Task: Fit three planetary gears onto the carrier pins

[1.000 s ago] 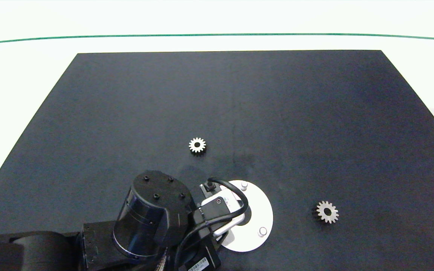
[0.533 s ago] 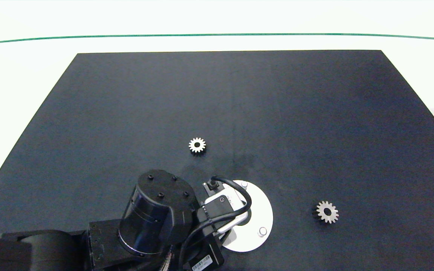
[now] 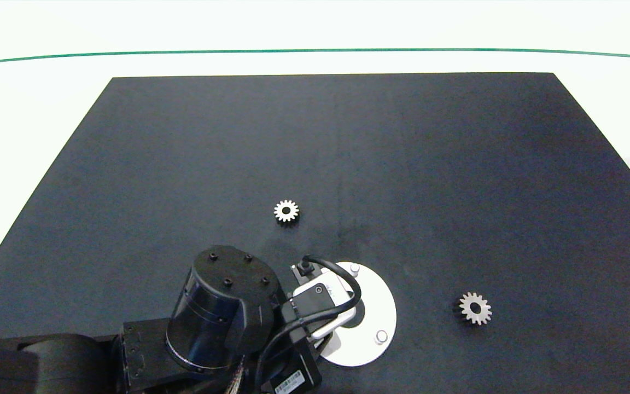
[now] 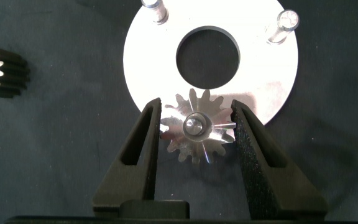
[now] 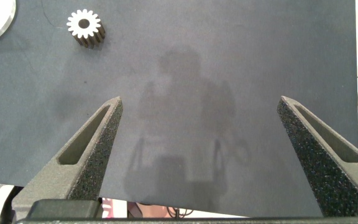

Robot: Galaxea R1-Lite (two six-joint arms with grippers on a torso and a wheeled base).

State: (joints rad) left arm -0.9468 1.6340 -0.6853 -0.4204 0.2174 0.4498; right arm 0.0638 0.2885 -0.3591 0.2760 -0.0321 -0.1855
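Over the white carrier disc [image 4: 266, 74], the left gripper [image 4: 196, 127] sat with its fingers pinched on a planetary gear [image 4: 197, 130], and the gear's bore looked lined up on a carrier pin [image 4: 195, 125], probably so it'd slide straight down. Two other pins [image 4: 155, 9] [image 4: 284, 23] stood bare. Two spare gears [image 3: 286, 210] [image 3: 475, 308] lay flat on the black mat [image 3: 184, 153], well apart. The right gripper [image 5: 201, 149] hung wide open and empty above the mat, near one spare.
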